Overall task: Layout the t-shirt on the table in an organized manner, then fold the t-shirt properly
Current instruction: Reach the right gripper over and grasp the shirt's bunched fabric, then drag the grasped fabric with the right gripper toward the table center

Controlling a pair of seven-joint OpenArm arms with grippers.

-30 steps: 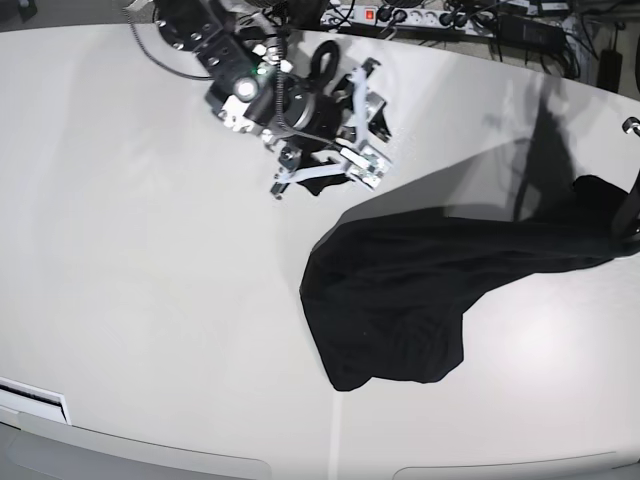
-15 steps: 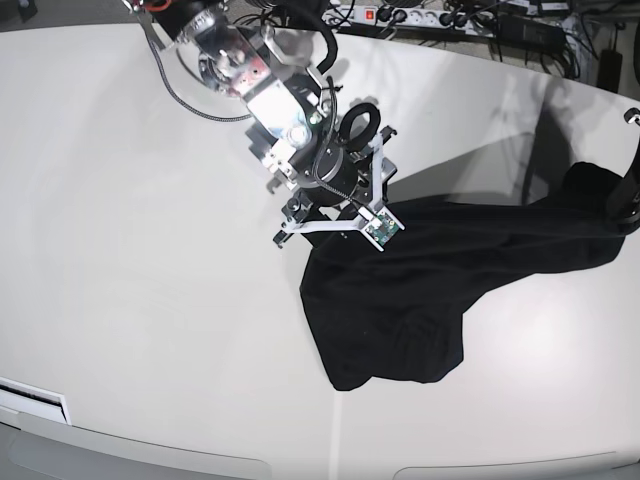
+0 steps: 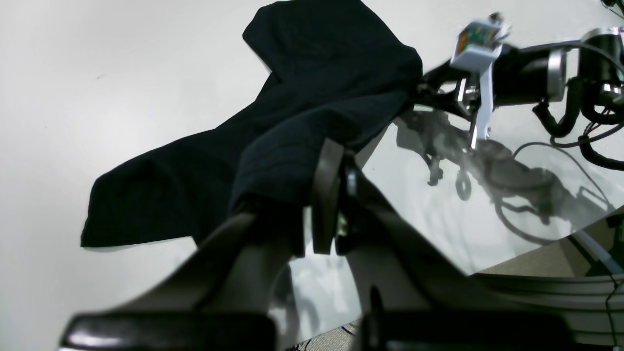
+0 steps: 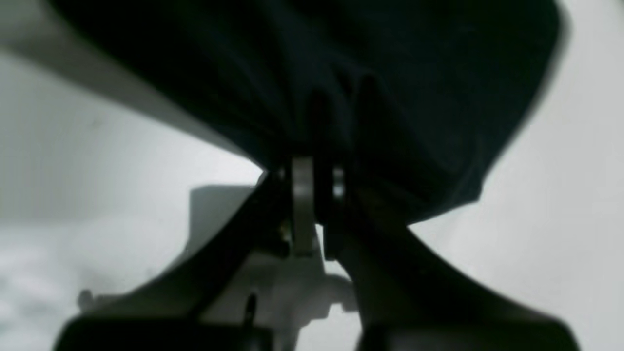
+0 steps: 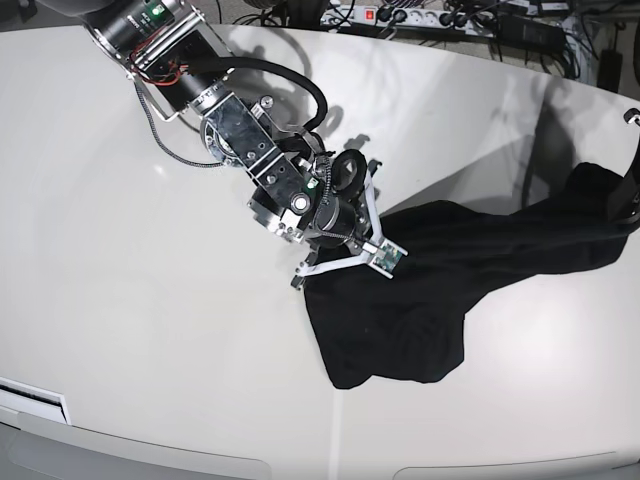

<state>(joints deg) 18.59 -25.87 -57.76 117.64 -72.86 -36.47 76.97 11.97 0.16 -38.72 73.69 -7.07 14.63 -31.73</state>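
Observation:
The black t-shirt (image 5: pixel 420 300) lies crumpled on the white table (image 5: pixel 120 300), stretched from the middle to the right edge. My right gripper (image 5: pixel 335 262) sits at the shirt's upper left edge. In the right wrist view the right gripper (image 4: pixel 316 190) is shut, with black fabric (image 4: pixel 390 73) bunched between its fingers. My left gripper (image 3: pixel 336 195) is shut on a fold of the t-shirt (image 3: pixel 317 73) and holds that end lifted off the table (image 3: pixel 73 73). In the base view this end rises at the right border by the left arm (image 5: pixel 632 205).
A power strip with plugs and cables (image 5: pixel 400 15) runs along the table's back edge. A white object (image 5: pixel 30 400) lies at the front left by the curved edge. The right arm's cables (image 3: pixel 560 112) hang low over the tabletop.
The right arm swung from the back of the table down to the shirt's upper left edge and its jaws went from open to shut on the fabric. The left arm held its grip.

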